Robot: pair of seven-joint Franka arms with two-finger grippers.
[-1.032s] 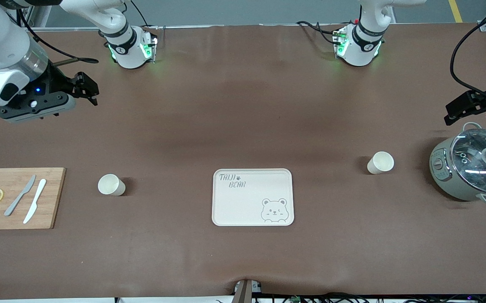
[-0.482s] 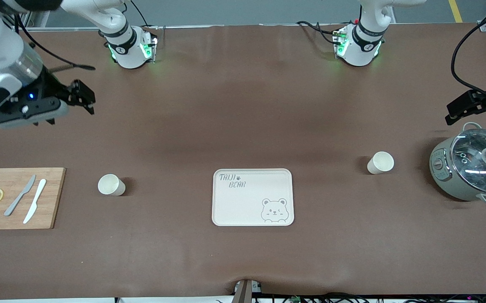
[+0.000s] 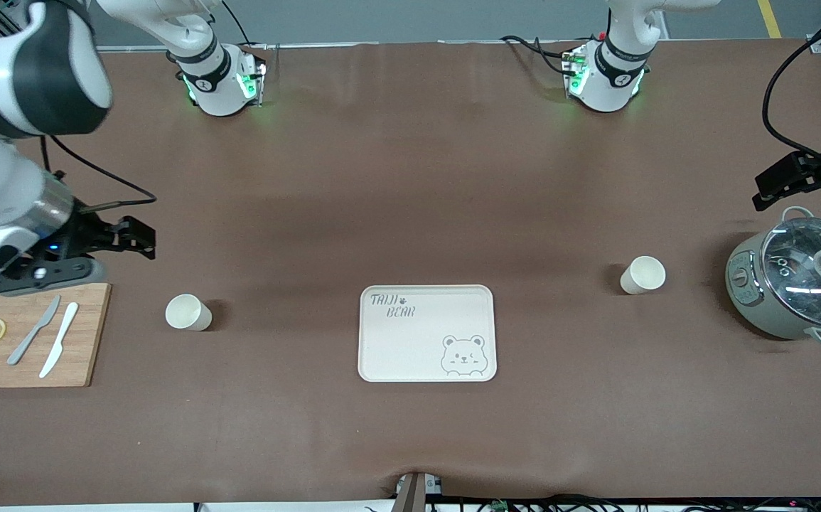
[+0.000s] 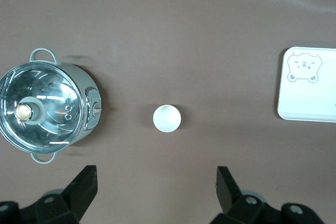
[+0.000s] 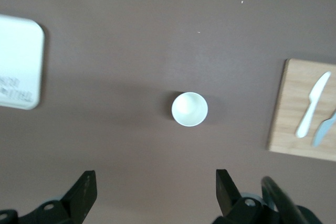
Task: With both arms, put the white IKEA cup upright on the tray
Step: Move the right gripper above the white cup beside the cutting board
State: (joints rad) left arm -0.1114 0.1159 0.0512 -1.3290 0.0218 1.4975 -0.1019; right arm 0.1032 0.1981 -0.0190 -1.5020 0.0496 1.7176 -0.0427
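brown table (image 3: 410,185), cream tray (image 3: 427,333)

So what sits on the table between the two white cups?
Only the tray, about midway between the cup by the cutting board and the cup by the pot; the front view shows this.
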